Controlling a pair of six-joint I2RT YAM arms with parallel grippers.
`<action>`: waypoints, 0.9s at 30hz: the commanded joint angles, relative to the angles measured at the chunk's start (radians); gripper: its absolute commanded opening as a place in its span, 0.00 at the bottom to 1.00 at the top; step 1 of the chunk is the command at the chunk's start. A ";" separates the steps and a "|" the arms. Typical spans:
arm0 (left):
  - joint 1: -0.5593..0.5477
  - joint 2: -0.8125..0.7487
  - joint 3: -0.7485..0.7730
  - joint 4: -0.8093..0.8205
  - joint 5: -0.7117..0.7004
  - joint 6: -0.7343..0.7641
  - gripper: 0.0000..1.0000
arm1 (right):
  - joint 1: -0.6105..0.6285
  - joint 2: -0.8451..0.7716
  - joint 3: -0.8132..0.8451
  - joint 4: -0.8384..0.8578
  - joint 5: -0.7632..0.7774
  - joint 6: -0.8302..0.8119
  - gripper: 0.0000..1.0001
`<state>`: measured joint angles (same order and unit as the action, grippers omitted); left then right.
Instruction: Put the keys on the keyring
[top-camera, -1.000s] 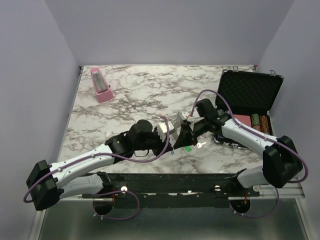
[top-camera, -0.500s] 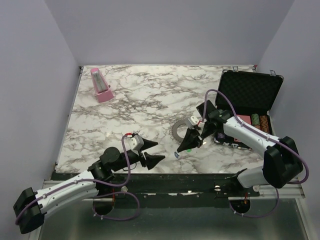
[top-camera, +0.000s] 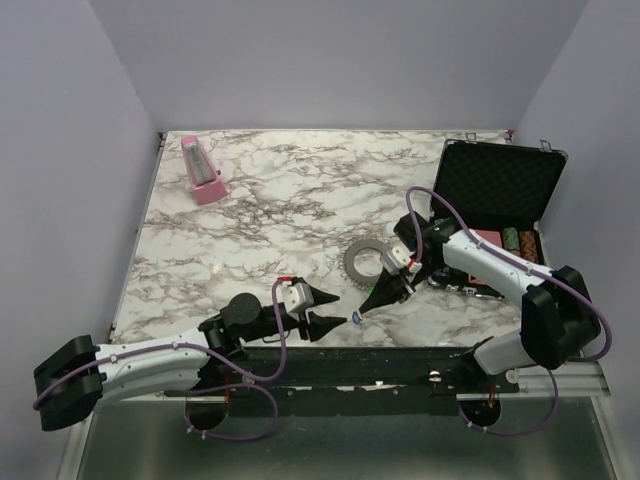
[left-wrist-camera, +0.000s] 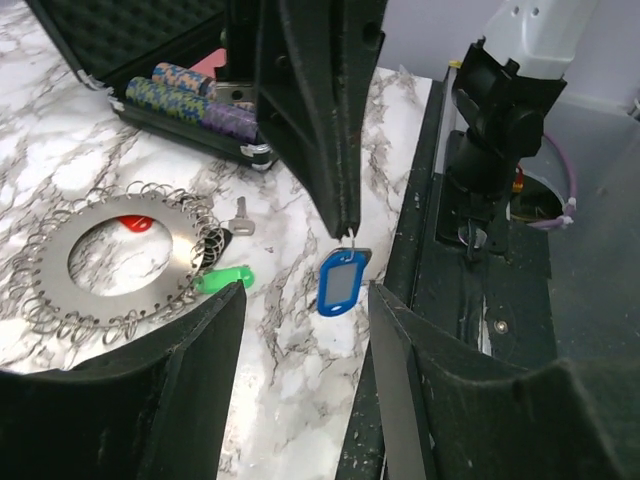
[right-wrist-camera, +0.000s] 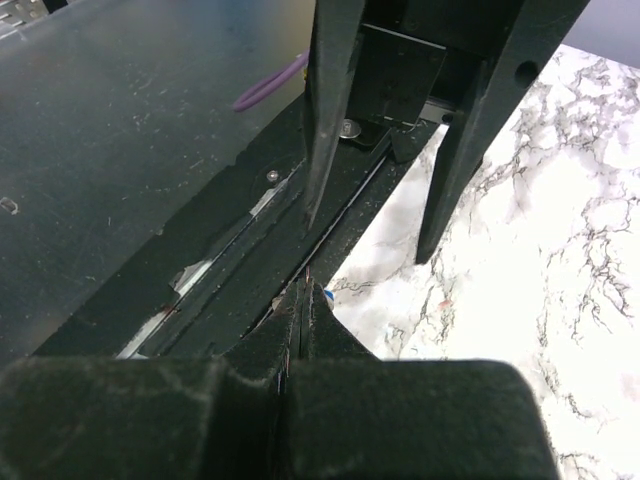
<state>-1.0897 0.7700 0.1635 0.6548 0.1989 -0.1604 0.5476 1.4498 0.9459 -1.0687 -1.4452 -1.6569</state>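
The keyring (top-camera: 352, 262) lies flat on the marble, a grey toothed ring (left-wrist-camera: 175, 250) with a wide hole. A green key tag (left-wrist-camera: 225, 278) and a small silver key (left-wrist-camera: 242, 215) rest at its rim, and a red tag (left-wrist-camera: 137, 222) shows through the hole. My right gripper (top-camera: 360, 312) is shut on a blue-tagged key (left-wrist-camera: 343, 282), which is held at its tips well above the table's near edge. My left gripper (left-wrist-camera: 308, 290) stands open right in front of that blue key, empty, with one finger (right-wrist-camera: 325, 120) either side in the left wrist view.
An open black case (top-camera: 500, 185) with stacked poker chips (top-camera: 517, 245) stands at the right. A pink metronome (top-camera: 203, 170) sits at the far left corner. The black base rail (top-camera: 400, 360) runs along the near edge.
My left arm pulled back from the keyring to the near edge and its gripper opened. My right gripper moved towards the near edge with the blue key, uncovering the keyring.
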 joint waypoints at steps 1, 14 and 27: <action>-0.047 0.092 0.050 0.084 -0.004 0.082 0.59 | -0.002 0.012 0.025 -0.031 -0.014 -0.052 0.01; -0.087 0.184 0.107 0.060 0.004 0.078 0.33 | -0.009 -0.009 0.025 0.030 -0.026 0.057 0.00; -0.116 0.085 0.051 0.014 -0.019 0.084 0.36 | -0.015 -0.023 0.036 -0.207 0.068 -0.301 0.01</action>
<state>-1.1908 0.9386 0.2516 0.6952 0.1955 -0.0902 0.5362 1.4460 0.9539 -1.1301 -1.4288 -1.7256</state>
